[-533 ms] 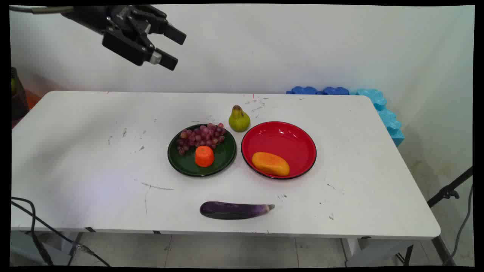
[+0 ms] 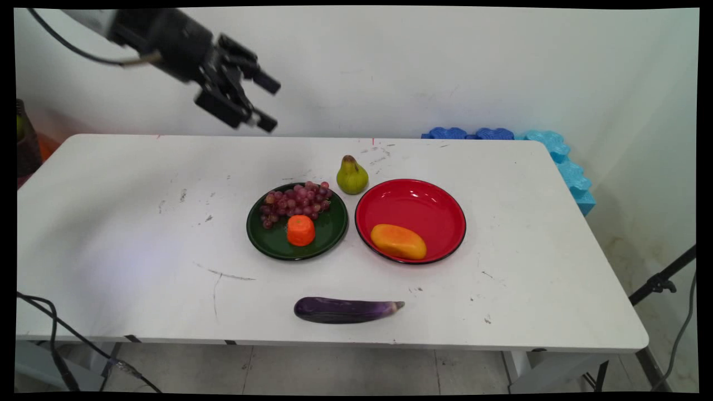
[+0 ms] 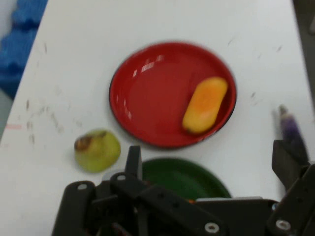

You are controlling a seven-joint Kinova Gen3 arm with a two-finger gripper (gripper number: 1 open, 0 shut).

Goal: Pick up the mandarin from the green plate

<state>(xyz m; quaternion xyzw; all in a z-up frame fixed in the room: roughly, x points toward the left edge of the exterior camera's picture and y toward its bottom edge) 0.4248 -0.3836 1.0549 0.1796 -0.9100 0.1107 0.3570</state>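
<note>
Main view: the gripper point(image 2: 269, 103) is hanging in the upper left of the frame, high above the white table point(image 2: 111, 234), with its fingers spread apart and nothing between them. Near frame centre a green plate point(image 2: 328, 234) is carrying a bunch of red grapes point(image 2: 295, 201) and an orange piece point(image 2: 301, 230) just below them. A red plate point(image 2: 415, 203) is sitting just right of it, holding a yellow-orange fruit point(image 2: 398, 241) in its lower part. A pear point(image 2: 352, 175) is standing upright just above the gap between the plates. An eggplant point(image 2: 345, 309) is lying lengthwise near the table's lower edge. Blue foam pieces point(image 2: 557, 150) are showing at the table's upper right corner. Hand view: the red plate point(image 3: 152, 98) is filling the centre, the fruit point(image 3: 205, 104) at its right side, the pear point(image 3: 97, 150) at lower left, the green plate point(image 3: 182, 174) partly hidden behind the gripper linkage, and the eggplant point(image 3: 291, 129) tip at the right edge.
</note>
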